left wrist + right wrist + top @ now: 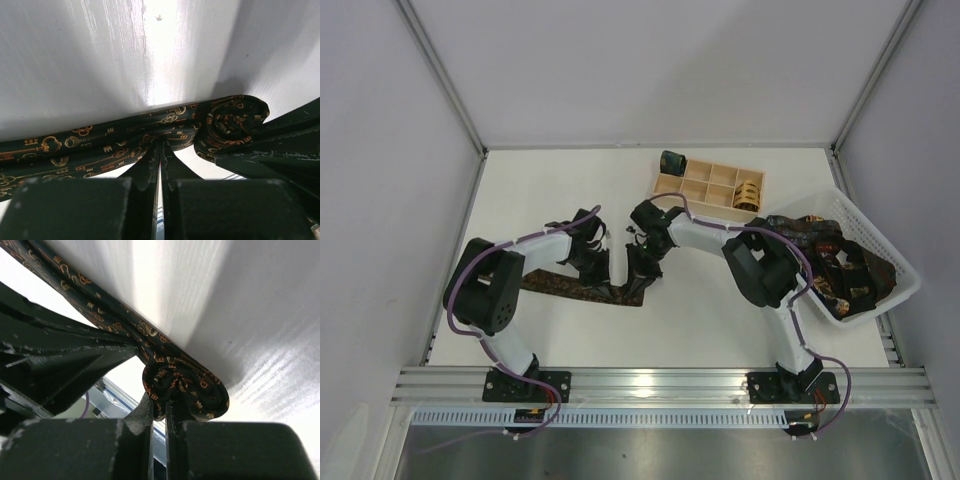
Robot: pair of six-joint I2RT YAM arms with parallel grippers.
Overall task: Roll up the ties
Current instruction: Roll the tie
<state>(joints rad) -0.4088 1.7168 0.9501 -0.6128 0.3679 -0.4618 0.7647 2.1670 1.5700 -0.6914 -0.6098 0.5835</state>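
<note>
The tie looks limp and slippery. Your left gripper pinches its flat band, your right gripper its coil; grip the coil's edge.

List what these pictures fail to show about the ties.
Top view: rolled end of the tie, mostly hidden beneath the left gripper and right gripper.
Top view: count of ties in the basket; tangled, too small.
Left wrist view: tie's flat end, cut by the left edge.
</note>
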